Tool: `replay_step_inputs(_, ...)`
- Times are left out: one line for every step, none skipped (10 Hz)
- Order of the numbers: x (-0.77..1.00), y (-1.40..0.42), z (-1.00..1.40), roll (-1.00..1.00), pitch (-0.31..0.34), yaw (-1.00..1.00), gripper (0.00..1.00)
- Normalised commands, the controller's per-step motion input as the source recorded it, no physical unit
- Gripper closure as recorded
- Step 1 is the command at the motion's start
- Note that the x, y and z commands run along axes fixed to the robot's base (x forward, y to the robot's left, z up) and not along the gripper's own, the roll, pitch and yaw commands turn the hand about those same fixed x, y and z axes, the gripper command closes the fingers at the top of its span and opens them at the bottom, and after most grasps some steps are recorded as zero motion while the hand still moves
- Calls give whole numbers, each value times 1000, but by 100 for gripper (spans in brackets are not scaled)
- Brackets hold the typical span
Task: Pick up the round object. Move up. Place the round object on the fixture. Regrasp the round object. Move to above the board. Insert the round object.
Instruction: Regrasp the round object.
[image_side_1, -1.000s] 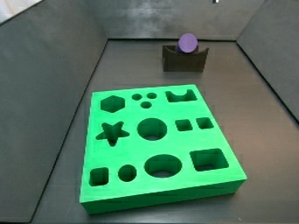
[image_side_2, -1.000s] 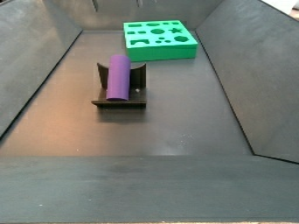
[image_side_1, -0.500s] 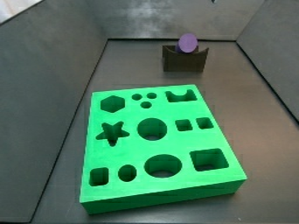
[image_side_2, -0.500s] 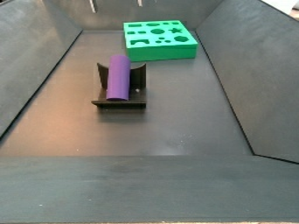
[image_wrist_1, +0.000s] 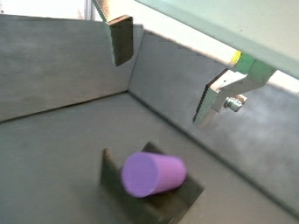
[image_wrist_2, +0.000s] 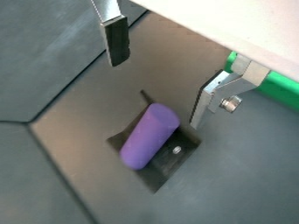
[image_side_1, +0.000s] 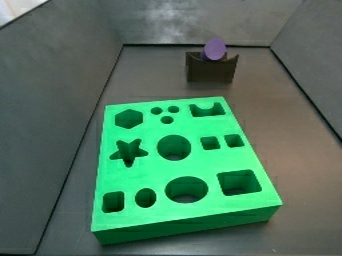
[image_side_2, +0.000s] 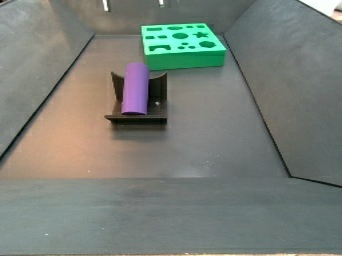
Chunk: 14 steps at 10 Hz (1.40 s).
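The purple round object (image_side_2: 135, 86) lies on its side in the notch of the dark fixture (image_side_2: 134, 116), apart from the green board (image_side_2: 201, 60). In a side view the round object (image_side_1: 214, 48) shows end-on atop the fixture (image_side_1: 211, 69), behind the board (image_side_1: 207, 163). Both wrist views look down on the round object (image_wrist_1: 152, 173) (image_wrist_2: 149, 136) resting in the fixture (image_wrist_1: 176, 206) (image_wrist_2: 163, 166). My gripper (image_wrist_1: 163, 87) (image_wrist_2: 159, 92) hangs well above it, open, with nothing between its silver fingers (image_wrist_2: 115, 45).
Dark grey walls enclose the bin floor (image_side_2: 201, 140) on all sides. A strip of the board's green edge (image_wrist_2: 274, 83) shows beyond one finger in a wrist view.
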Motion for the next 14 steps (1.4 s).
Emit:
replay_step_inputs(29, -20, -13, 1000, -15, 34, 0)
replay_step_inputs(40, -26, -5, 1000, -1, 36, 0)
replay_step_inputs(57, -28, -12, 1000, 19, 40, 0)
replay_step_inputs(67, -29, -14, 1000, 32, 44, 0)
replay_step_inputs(79, -34, -15, 1000, 69, 55, 0)
replay_step_inputs(90, -38, -11, 842, 99, 69, 0)
replay_step_inputs(93, -39, -16, 647, 110, 81, 0)
replay_step_inputs(91, -40, -19, 457, 112, 96, 0)
replay_step_inputs(85, -27, -10, 308, 105, 112, 0)
replay_step_inputs(31, 77, -1000, 219, 45, 156, 0)
replay_step_inputs(32, 78, -1000, 193, 22, 164, 0)
replay_step_inputs(41, 68, -1000, 167, -7, 154, 0)
replay_step_inputs(54, 62, -1000, 119, -36, 134, 0)
replay_step_inputs(66, 59, -1000, 90, -55, 114, 0)
